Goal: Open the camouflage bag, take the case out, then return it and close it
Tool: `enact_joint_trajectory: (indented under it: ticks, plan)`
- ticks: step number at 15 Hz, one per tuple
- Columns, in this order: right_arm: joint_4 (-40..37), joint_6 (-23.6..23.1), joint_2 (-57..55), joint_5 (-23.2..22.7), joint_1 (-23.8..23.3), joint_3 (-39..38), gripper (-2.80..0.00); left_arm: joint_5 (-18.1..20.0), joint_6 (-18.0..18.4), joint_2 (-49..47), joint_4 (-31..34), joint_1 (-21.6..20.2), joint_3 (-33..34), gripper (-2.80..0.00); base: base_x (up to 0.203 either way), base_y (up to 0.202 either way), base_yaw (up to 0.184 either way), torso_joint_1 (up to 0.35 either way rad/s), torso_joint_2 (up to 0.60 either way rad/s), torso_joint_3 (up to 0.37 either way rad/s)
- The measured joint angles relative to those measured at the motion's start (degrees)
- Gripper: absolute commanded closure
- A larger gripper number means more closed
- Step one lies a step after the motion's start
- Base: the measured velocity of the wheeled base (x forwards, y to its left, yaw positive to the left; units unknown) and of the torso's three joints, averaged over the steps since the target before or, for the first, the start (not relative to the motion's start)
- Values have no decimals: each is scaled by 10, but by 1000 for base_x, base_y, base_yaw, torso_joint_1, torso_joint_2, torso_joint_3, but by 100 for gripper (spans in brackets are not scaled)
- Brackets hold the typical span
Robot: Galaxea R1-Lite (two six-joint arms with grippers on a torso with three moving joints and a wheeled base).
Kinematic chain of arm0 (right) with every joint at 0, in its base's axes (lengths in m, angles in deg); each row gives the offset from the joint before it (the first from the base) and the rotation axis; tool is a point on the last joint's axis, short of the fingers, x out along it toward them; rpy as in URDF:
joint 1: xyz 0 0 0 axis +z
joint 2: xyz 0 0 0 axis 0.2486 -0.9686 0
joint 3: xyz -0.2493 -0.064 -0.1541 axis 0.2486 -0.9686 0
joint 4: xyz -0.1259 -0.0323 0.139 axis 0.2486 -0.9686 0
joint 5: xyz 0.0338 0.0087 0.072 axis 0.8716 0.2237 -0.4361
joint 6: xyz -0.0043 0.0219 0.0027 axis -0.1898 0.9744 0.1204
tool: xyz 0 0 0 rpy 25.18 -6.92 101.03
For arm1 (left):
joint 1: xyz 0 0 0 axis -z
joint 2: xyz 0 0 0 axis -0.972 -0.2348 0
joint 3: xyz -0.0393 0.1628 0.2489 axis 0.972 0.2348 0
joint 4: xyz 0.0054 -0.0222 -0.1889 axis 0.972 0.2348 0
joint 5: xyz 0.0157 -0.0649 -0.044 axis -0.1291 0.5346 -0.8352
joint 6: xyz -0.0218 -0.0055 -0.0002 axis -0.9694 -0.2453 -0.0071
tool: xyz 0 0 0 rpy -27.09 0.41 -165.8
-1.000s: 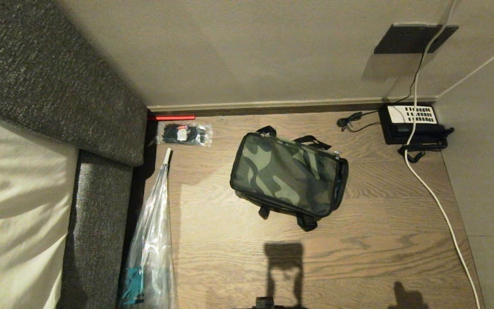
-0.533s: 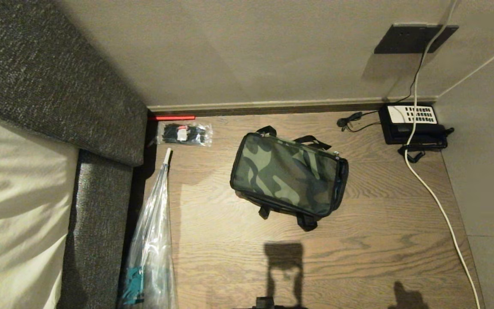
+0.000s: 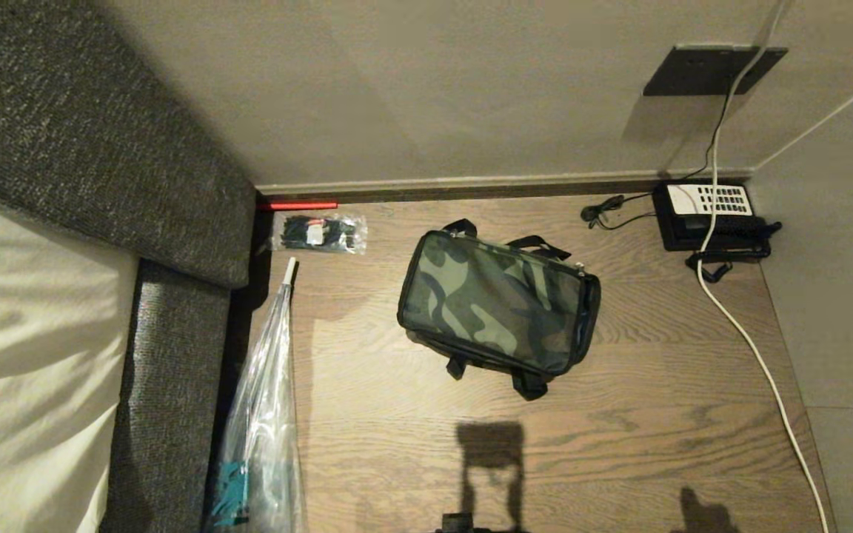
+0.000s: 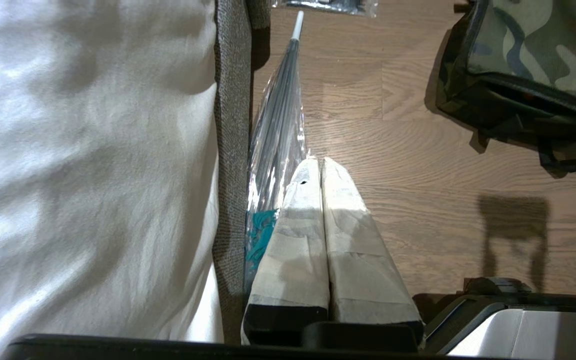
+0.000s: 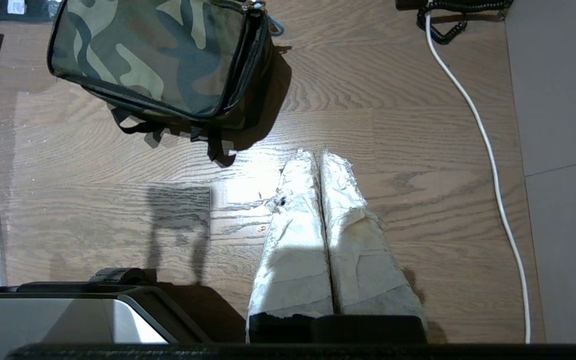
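Observation:
The camouflage bag (image 3: 497, 302) lies zipped shut on the wooden floor (image 3: 656, 385) in the middle of the head view, its black straps sticking out at the near and far edges. It also shows in the left wrist view (image 4: 533, 65) and the right wrist view (image 5: 158, 55). The case is hidden. My left gripper (image 4: 320, 161) hangs shut and empty near the bed's edge, well short of the bag. My right gripper (image 5: 318, 154) hangs shut and empty over bare floor, just short of the bag's near right corner. Neither arm appears in the head view.
A bed with a grey fabric frame (image 3: 175, 355) borders the left. A wrapped umbrella (image 3: 263, 414) lies along it, with a clear packet of black items (image 3: 319, 232) beyond. A black telephone (image 3: 711, 215) sits in the far right corner, its white cable (image 3: 752, 348) trailing along the floor.
The whole head view has shifted very slightly; the bag and both arms have stayed where they were.

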Motion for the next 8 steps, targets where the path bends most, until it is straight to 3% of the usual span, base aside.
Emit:
enact_joint_trajectory:
  ticks: [8]
  plan:
    - [0,0,0,0,0,0,0,-1,-4,0,-3,0,1,0,0,0,0,2,4,197]
